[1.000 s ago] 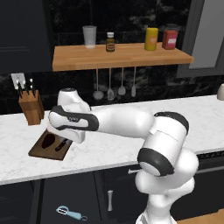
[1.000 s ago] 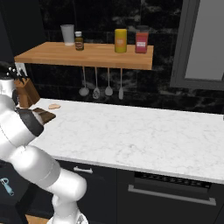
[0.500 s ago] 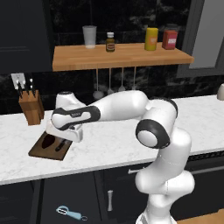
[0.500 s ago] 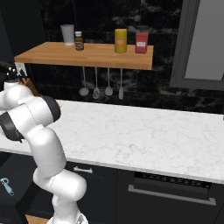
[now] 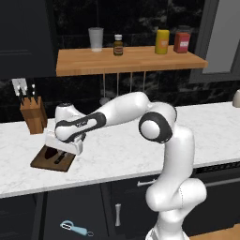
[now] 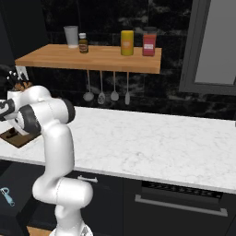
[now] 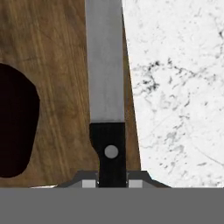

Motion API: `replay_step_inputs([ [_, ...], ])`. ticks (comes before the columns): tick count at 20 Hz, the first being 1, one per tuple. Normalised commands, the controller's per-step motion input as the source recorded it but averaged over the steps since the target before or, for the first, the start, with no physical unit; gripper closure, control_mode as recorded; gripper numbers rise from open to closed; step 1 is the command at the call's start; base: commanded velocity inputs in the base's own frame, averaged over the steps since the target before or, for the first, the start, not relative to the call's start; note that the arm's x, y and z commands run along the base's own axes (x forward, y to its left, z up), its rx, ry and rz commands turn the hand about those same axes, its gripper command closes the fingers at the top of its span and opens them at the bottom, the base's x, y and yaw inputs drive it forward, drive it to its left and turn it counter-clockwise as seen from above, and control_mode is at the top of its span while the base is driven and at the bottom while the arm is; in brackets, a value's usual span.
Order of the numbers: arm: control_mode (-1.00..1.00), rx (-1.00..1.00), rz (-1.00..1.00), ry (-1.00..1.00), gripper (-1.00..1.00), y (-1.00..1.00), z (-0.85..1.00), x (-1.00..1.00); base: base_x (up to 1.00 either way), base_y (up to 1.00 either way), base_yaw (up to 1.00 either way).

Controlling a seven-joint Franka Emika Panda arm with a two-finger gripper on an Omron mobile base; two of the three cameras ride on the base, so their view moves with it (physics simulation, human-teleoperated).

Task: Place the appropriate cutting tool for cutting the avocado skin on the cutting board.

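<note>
The knife (image 7: 105,65), silver blade and black riveted handle, runs along the cutting board (image 7: 52,52) close to its edge beside the marble. My gripper (image 7: 111,183) is shut on the handle, one fingertip (image 7: 89,183) on each side. The dark avocado (image 7: 15,127) lies on the board to the left of the blade. From the left base view, the gripper (image 5: 63,145) hangs low over the board (image 5: 44,164), with the avocado (image 5: 47,152) under it. Whether the blade rests on the wood I cannot tell. In the right base view the board (image 6: 11,138) sits at the far left.
A tan knife block (image 5: 35,115) stands behind the board against the wall. A wooden shelf (image 5: 126,58) with jars hangs above, utensils (image 6: 101,94) dangling below it. White marble counter (image 5: 117,150) stretches to the right. A light-blue peeler (image 5: 75,228) lies in an open drawer.
The arm's elbow has swung up, and the hand has sunk slightly. The gripper stays over the board with the knife.
</note>
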Motion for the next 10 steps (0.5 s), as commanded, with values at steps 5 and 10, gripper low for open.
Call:
replay_step_inputs([
  [5, -1.00, 0.00, 0.00, 0.02, 1.00, 0.11, -0.22, 0.17, 0.00, 0.00, 0.00],
  [10, -1.00, 0.00, 0.00, 0.03, 1.00, 0.00, -0.21, 0.07, 0.00, 0.00, 0.00],
])
